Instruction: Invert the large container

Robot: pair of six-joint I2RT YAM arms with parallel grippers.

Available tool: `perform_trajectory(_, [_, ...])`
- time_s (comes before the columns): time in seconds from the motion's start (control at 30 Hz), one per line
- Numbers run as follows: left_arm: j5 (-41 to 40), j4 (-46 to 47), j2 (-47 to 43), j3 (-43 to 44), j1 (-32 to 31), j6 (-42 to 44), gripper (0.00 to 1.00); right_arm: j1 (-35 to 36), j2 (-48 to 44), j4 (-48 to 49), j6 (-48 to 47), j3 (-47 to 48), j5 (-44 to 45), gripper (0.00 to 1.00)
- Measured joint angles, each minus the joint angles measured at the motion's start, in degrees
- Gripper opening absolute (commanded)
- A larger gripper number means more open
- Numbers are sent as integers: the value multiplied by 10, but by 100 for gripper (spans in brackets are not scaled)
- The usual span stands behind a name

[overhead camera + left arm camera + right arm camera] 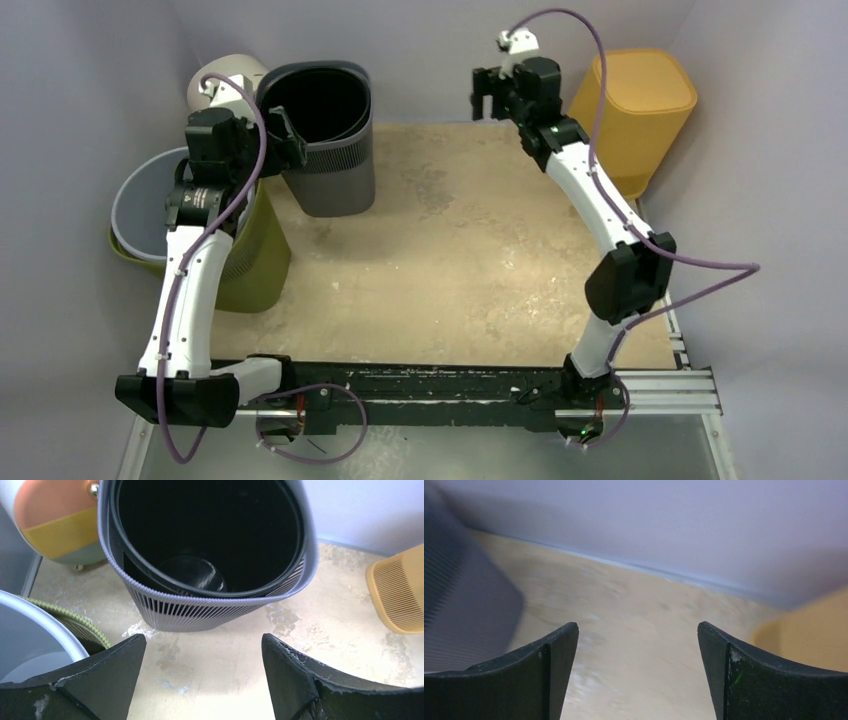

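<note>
Fingers [100, 680], two pairs, gape — one grey container [335, 178] stands upright.

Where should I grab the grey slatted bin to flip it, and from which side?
Pinch the near rim of the grey slatted bin, one finger inside, one outside, with the open left gripper from above. It stands upright, mouth open, and looks too wide to span.

stained beige table [470, 260]. grey ribbed container [335, 165] upright, far left. olive bin [258, 262] at left edge, just beside it. striped pot [55, 520] in far left corner. yellow bin [635, 115] far right, possibly off table.
</note>
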Motion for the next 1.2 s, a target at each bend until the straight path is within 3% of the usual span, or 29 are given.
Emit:
perform_trajectory(0.17, [10,1,0,46,0,0,84,59,82,-56,13,166,-45,86])
perform_trajectory(0.33, [68,21,12,74,0,19,83,67,140,-96,34,227,-71,85])
perform_trajectory(0.6, [164,31,152,177,-5,87,72,68,108,-108,60,137,-77,86])
perform_trajectory(0.9, [147,-18,283,285,-72,144,70,68,46,-103,62,52,-84,88])
perform_trajectory(1.2, [108,-43,319,304,-91,163,68,67,28,-85,63,4,-84,89])
